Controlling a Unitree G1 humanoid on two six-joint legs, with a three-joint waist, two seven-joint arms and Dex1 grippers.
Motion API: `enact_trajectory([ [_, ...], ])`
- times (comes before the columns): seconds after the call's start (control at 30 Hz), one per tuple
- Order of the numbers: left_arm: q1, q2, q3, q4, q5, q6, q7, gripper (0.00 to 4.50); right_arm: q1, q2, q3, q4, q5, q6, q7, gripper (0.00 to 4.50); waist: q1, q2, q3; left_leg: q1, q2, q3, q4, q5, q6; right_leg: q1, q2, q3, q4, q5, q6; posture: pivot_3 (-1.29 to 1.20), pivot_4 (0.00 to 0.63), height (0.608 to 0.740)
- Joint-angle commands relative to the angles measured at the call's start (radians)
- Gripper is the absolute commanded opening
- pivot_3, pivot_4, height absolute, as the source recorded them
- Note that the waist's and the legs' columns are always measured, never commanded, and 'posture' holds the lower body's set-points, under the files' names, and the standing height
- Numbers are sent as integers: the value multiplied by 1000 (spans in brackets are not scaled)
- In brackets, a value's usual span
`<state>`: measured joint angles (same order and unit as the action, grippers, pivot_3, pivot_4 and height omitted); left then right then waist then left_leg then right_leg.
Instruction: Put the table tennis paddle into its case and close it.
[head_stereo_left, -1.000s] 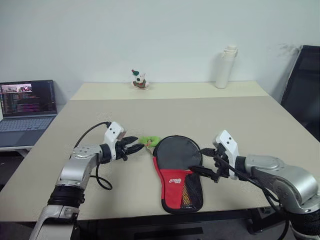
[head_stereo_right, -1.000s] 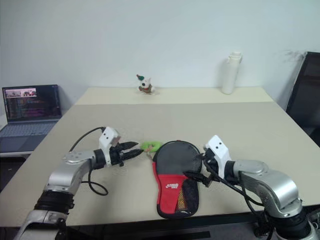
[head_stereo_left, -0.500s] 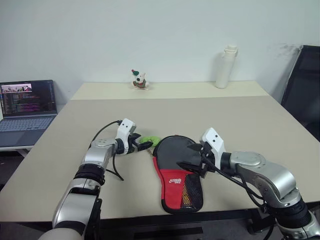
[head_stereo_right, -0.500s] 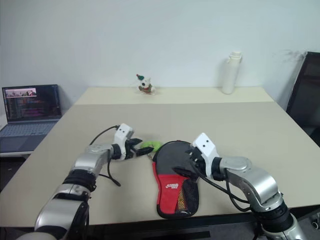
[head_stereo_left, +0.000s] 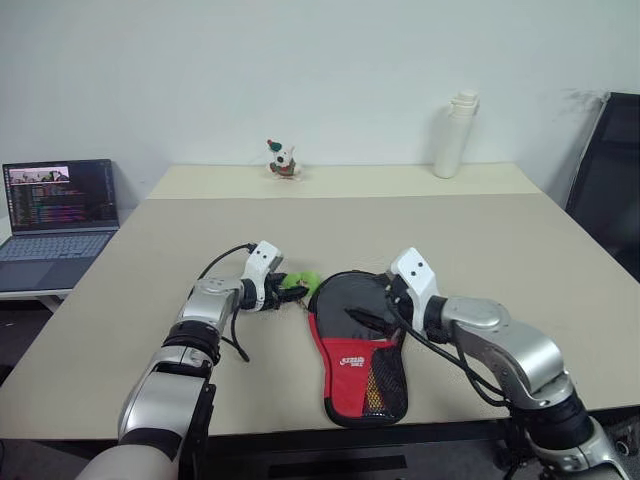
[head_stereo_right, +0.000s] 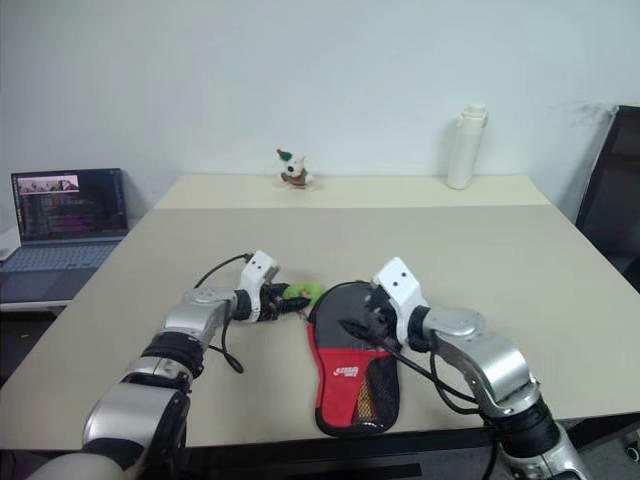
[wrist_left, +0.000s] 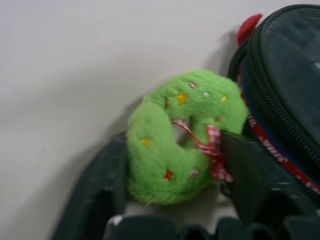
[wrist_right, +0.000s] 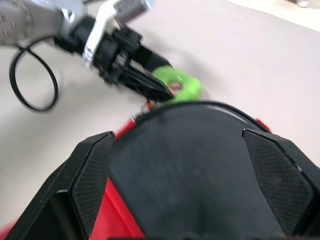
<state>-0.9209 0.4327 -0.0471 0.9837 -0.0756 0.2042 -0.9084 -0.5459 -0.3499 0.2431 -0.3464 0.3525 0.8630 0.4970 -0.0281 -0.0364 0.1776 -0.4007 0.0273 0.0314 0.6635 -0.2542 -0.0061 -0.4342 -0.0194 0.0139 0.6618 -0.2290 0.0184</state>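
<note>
White logo on the red panel of the case (head_stereo_left: 352, 362), too small to read. Laptop (head_stereo_left: 60, 205) screen shows lines of text, illegible. White lettering also on the red strip along the case's zipper edge.

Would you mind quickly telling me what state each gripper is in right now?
Left gripper: partly open, closing around the green plush wreath beside the case.
Right gripper: open, holding nothing, fingers spread over the case's round black end.

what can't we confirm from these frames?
- Table tennis paddle: hidden if it is inside the case; the fabric covers it.
- Zipper state: head views too small, and the right gripper hangs over the round end.
- Left gripper straddles the green wreath charm; left wrist view too blurred to tell whether the fingers grip it.
</note>
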Motion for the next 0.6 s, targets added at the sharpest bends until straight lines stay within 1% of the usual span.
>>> enact_trajectory([
  [0.03, 23, -7, 4, -3, 4, 8, -9, 1454, -29, 50, 27, 23, -14, -31, -9, 4500, 0, 0, 0, 0, 0, 0, 0, 0, 0, 0, 0, 0, 0, 0, 0, 0, 150, 740],
  [0.13, 35, -10, 11, -16, 3, 16, -7, 423, -14, 96, 72, 105, -42, -45, -5, 4500, -1, -3, -3, 0, 0, 0, 0, 0, 0, 0, 0, 0, 1, 0, 0, 0, 150, 740],
  [0.2, 42, -9, 14, -26, 2, 21, -8, 18, 3, 106, 106, 164, -71, -56, -5, 4500, -1, -4, -3, 1, 0, 0, 1, 0, 0, 1, 0, 0, 1, 0, 0, 0, 150, 740],
  [0.33, 59, -5, 26, -61, -7, 41, 2, 12, 29, 120, 138, 248, -125, -68, -29, 4500, -1, -4, -4, 1, 1, 0, 1, 0, 0, 1, 0, 0, 1, 0, 0, 0, 150, 740],
  [0.47, 60, 5, 45, -90, -8, 44, 39, 12, 54, 121, 142, 278, -160, -81, -38, 4500, -2, -5, -5, 2, 1, 0, 1, 0, 0, 2, 0, 0, 2, 0, 0, 0, 150, 740],
  [0.5, 52, 8, 48, -83, -4, 33, 55, 12, 60, 121, 140, 278, -163, -80, -38, 4500, -2, -5, -5, 3, 1, 0, 1, 0, 0, 3, 0, 0, 2, 0, 0, 0, 150, 740],
  [0.6, -29, 14, 55, 24, 28, -39, 167, 11, 75, 128, 137, 278, -168, -82, -37, 4500, -1, -6, -6, 5, 1, -1, 1, 0, 0, 5, 0, 0, 1, -1, 1, 0, 150, 740],
])
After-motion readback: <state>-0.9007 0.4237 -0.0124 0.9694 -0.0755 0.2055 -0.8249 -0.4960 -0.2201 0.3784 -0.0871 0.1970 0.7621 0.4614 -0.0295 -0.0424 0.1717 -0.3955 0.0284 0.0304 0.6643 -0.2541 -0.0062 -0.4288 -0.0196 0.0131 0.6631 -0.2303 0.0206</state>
